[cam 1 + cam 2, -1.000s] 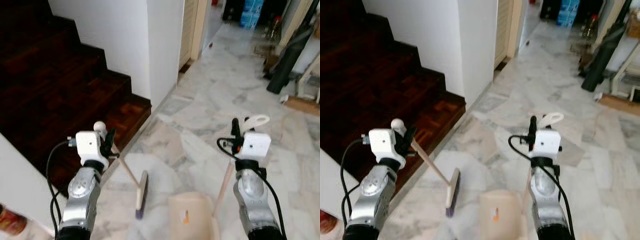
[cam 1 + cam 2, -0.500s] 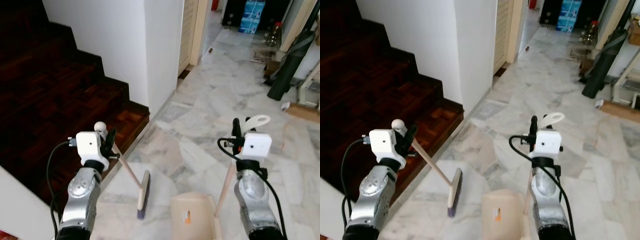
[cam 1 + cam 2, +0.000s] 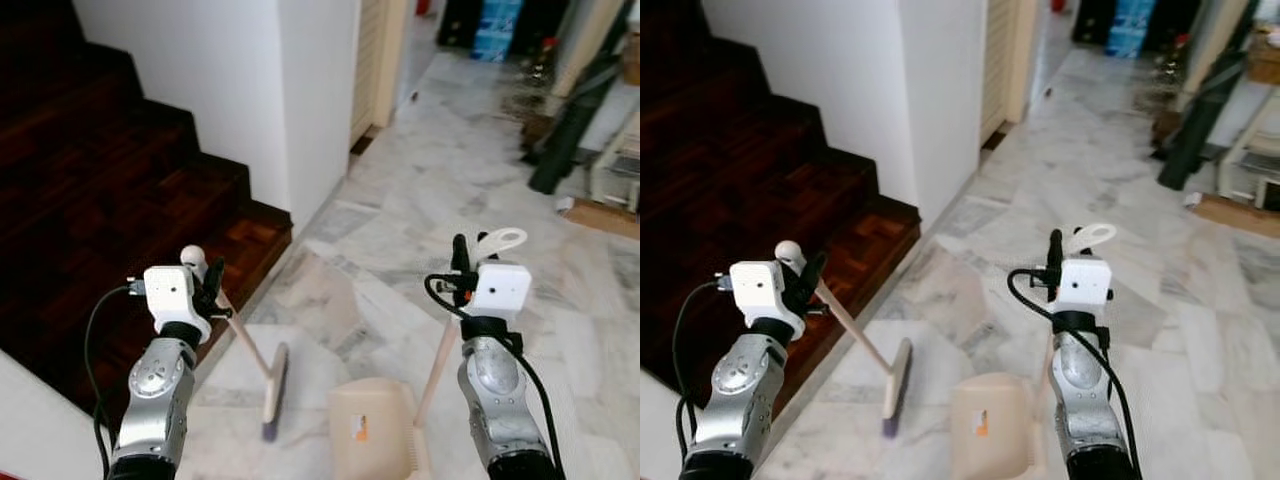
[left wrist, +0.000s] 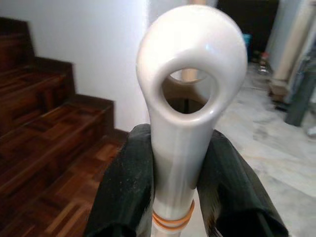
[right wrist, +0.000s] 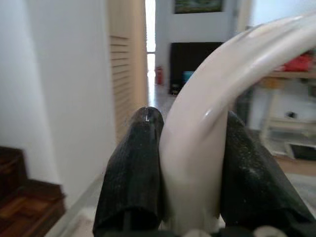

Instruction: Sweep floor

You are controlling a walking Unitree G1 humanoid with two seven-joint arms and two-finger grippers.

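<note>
A grey-veined marble floor [image 3: 500, 200] is spread across the scene, and it is bordered on the robot's left by a dark wooden staircase [image 3: 110, 210] and a white wall [image 3: 270, 90]. Farther off, a louvred door [image 3: 368, 50], a blue box [image 3: 497, 25] and a dark leaning bag [image 3: 570, 130] are seen.

A beige dustpan [image 3: 372, 428] is set on the marble just before the robot, its long handle rising to the right gripper [image 3: 470, 262], whose fingers [image 5: 136, 168] are clamped on the pale looped handle end [image 5: 207, 123].

Just beside the dustpan, toward the stairs, a broom [image 3: 272, 385] is stood with its head on the floor, near the lowest step. Its wooden stick [image 3: 245, 345] is slanted upward to the left gripper [image 3: 208, 290]. The white ring-shaped handle top [image 4: 190, 98] is pinched between the two black fingers [image 4: 131, 182] of that gripper, with an orange band [image 4: 172, 221] seen just below the grip.
</note>
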